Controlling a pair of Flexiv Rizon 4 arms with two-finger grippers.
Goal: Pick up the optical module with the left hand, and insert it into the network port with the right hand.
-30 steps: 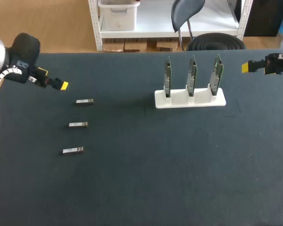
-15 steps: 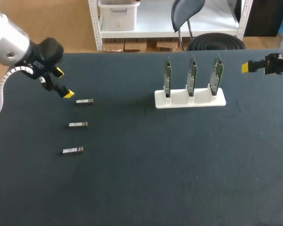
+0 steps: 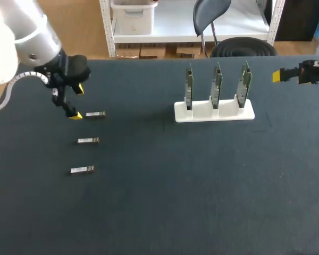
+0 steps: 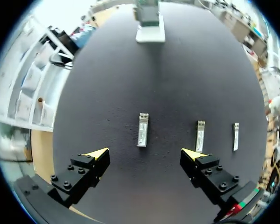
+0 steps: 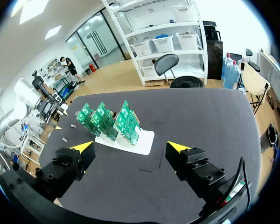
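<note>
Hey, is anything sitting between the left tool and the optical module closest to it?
No. The left wrist view shows only bare table between the open left tool and the nearest optical module, which lies just ahead of it.

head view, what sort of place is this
Probably a robot test bench for network hardware: three optical modules in a row, three green boards upright in a white rack, on a dark table.
</note>
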